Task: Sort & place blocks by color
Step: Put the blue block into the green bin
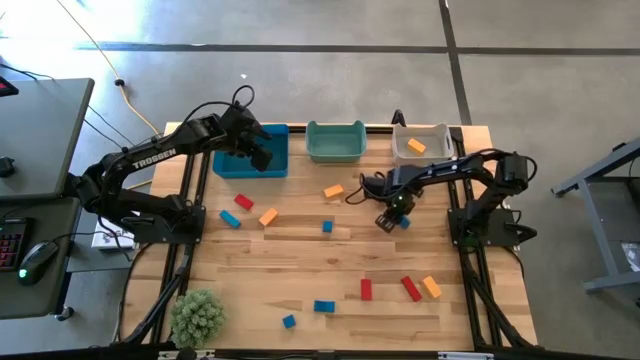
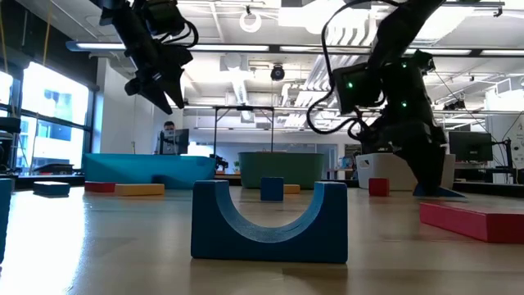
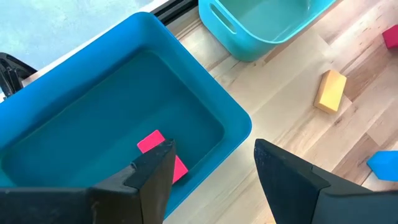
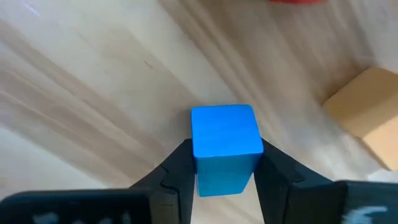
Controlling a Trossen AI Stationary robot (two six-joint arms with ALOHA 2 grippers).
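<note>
Nearest the table's front edge we see a blue arch block [image 2: 269, 221] and a small blue cube [image 1: 288, 321], with a green plant [image 1: 197, 316] at the front left corner. Just behind, toward the right, lie two red bars [image 1: 366, 289] and an orange block [image 1: 431, 287]. Between these and the middle of the table the bare wood [image 1: 300, 260] leaves wide room.

At mid-table the right gripper [image 1: 391, 219] is low, its fingers [image 4: 180, 168] pressed against both sides of a blue cube [image 4: 225, 146] on the wood; another orange block [image 4: 367, 121] lies near it. Further left sit a lone blue cube [image 1: 327, 227], an orange bar [image 1: 268, 216], a red bar [image 1: 243, 202] and a blue block [image 1: 230, 219].

Along the far edge stand three bins. The left gripper [image 3: 211, 174] hangs over the near rim of the blue bin [image 1: 278, 165], jaws half open and holding nothing; a red block [image 3: 160, 152] lies inside. The teal bin [image 1: 334, 152] is next, and the white-grey bin [image 1: 432, 148] holds an orange piece [image 1: 416, 146].
</note>
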